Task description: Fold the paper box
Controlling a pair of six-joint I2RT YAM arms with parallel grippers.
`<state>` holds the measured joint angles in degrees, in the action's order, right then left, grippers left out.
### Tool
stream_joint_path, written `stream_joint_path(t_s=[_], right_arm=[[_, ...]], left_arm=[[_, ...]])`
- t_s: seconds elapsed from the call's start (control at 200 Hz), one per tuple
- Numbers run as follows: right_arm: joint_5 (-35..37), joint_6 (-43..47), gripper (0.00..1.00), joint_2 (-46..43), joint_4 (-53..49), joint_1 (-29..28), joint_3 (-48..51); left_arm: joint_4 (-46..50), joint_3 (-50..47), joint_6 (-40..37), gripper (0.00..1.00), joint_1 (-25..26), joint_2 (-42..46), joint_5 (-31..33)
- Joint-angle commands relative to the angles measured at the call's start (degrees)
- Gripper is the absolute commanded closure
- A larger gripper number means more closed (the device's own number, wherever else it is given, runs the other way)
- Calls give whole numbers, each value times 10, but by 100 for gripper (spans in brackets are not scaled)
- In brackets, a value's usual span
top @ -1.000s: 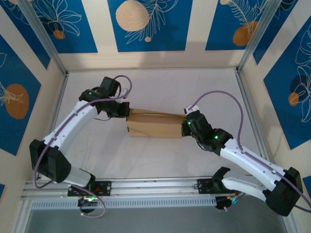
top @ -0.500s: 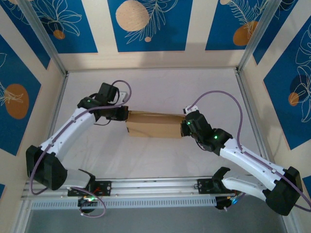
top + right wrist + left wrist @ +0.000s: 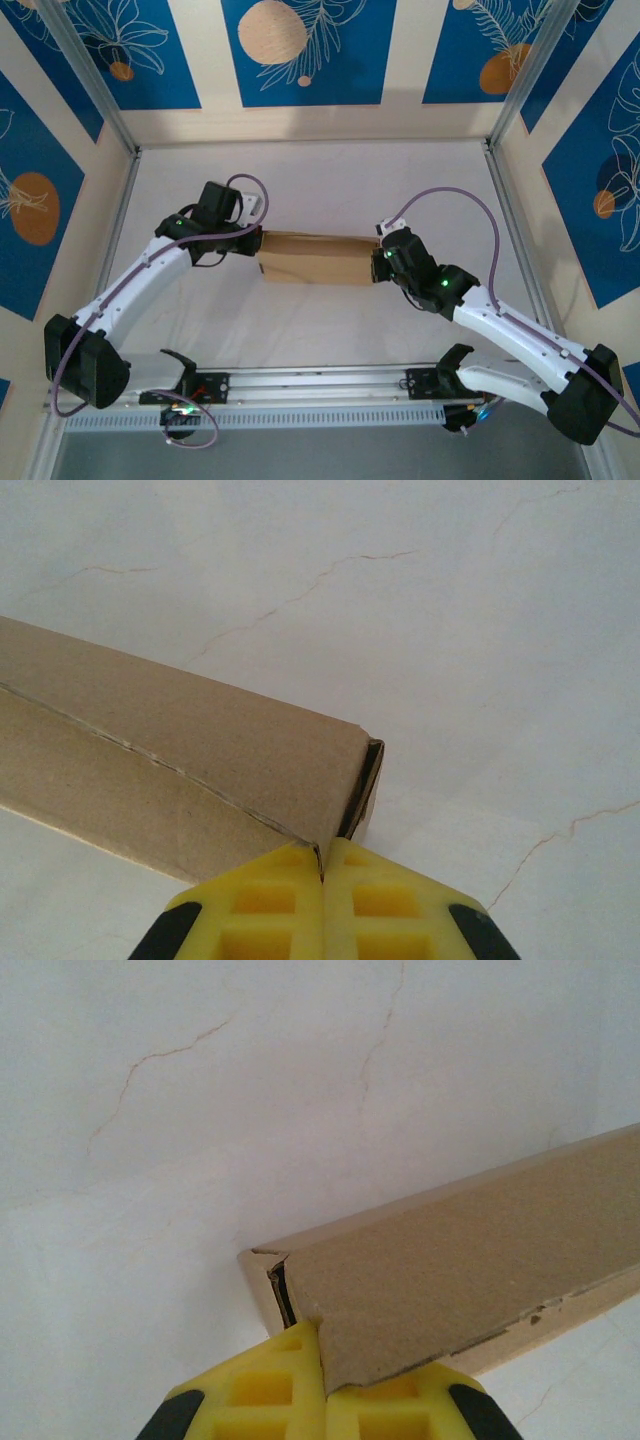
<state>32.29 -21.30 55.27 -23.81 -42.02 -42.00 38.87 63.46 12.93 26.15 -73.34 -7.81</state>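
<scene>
The paper box [image 3: 318, 258] is plain brown cardboard, folded into a shallow closed shape held crosswise above mid-table. My left gripper [image 3: 257, 243] is shut, its tips against the box's left end. In the left wrist view the yellow fingers [image 3: 262, 1385] meet at the box's corner [image 3: 275, 1280], and a lid panel [image 3: 470, 1260] overlaps the right finger. My right gripper [image 3: 381, 262] is shut against the box's right end. In the right wrist view its gripper tips [image 3: 322, 848] touch the box [image 3: 180, 760] at the corner edge, next to a dark open slit [image 3: 362, 780].
A white cloth [image 3: 330, 190] covers the table, fenced by metal rails [image 3: 118, 215] on both sides and patterned walls behind. The arms' bases sit on the near rail [image 3: 320, 385]. A purple cable [image 3: 470, 205] loops over the right arm.
The left arm has swung its elbow outward and lower, and its gripper has slid slightly down along the box's left end. The box has shifted a little left. The right arm has barely moved.
</scene>
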Motion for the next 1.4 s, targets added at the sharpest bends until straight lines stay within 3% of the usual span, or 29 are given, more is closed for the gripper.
stream_joint_path(t_s=[0.0, 0.26, 0.75, 0.88, 0.98, 1.066, 1.396], right_arm=[[-41, -5, 100, 11, -63, -9, 4], [-39, -6, 100, 10, -68, -9, 5], [-44, -20, 100, -4, -71, -5, 10], [-47, -23, 100, -4, -69, -2, 16], [-43, -24, 100, -4, -70, 0, 21], [-41, -25, 100, -4, -70, 2, 24], [-44, -33, 100, -2, -69, 0, 26]], left_arm=[[10, 5, -9, 100, 7, 7, -5], [4, 0, -25, 100, 14, 14, 4], [-137, -151, 13, 100, 81, 123, 99], [-147, -168, 26, 86, 83, 134, 89], [-139, -164, 28, 66, 83, 145, 77], [-131, -160, 34, 58, 82, 164, 69], [-112, -154, 59, 57, 82, 242, 76]])
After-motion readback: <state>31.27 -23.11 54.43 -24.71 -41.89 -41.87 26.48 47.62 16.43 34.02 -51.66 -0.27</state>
